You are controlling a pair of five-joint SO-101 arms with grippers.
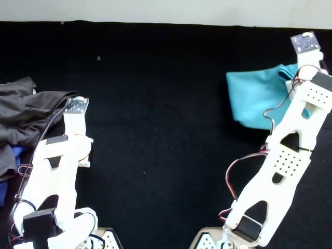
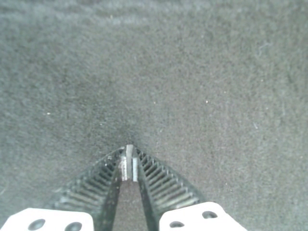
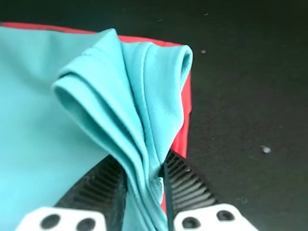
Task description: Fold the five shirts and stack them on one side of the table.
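A folded teal shirt lies at the far right of the black table. My right gripper is shut on a bunched fold of this teal shirt, which rises from between the fingers. A red shirt lies under the teal one, with just its edge showing. At the left edge sits a crumpled pile of dark grey shirts with a bit of blue cloth beneath. My left gripper is shut with nothing in it, just above bare table beside that pile.
The left arm stands right of the grey pile, and the right arm stretches over the near corner of the teal shirt. Between the arms lies a wide stretch of black table. The table's far edge meets a pale wall.
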